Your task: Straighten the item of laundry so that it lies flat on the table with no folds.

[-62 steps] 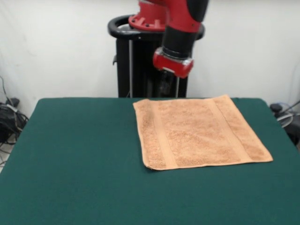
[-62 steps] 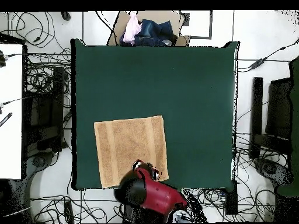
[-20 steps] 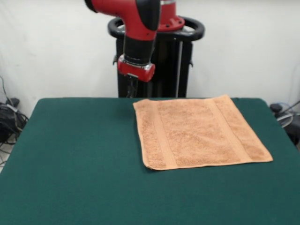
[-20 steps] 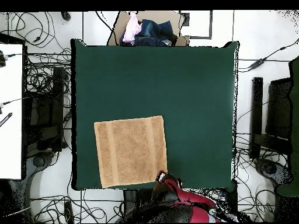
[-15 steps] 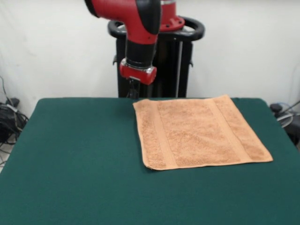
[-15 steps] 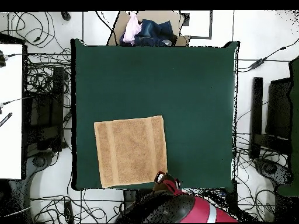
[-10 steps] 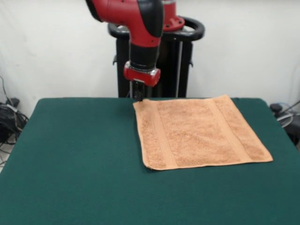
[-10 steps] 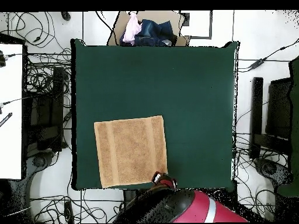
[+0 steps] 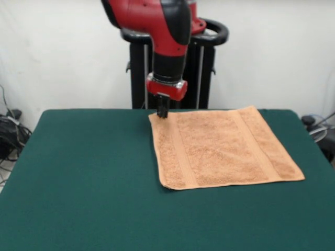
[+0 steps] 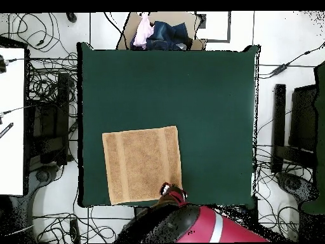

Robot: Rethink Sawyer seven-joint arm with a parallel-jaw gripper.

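The peach-orange towel (image 9: pixel 222 146) lies spread flat on the dark green table (image 9: pixel 78 172), toward its far right in the front view. Woven band stripes run near two of its edges. No label shows. In the overhead view the towel (image 10: pixel 142 164) lies near the table's (image 10: pixel 190 95) bottom left. My gripper (image 9: pixel 162 111) hangs from the red arm right over the towel's far left corner, low and close to the cloth. In the overhead view the gripper (image 10: pixel 167 189) is at the towel's bottom right corner. Whether it touches the cloth does not show.
The black pedestal (image 9: pixel 201 78) stands behind the table's far edge. A box with clothes (image 10: pixel 162 35) sits beyond the table's top edge in the overhead view. Cables lie on the floor around the table, and a white desk (image 10: pixel 11 127) stands at the left.
The arm has swung right in the front view and come down, bringing the gripper from just beside the towel's far left corner to right over it. The towel has not moved.
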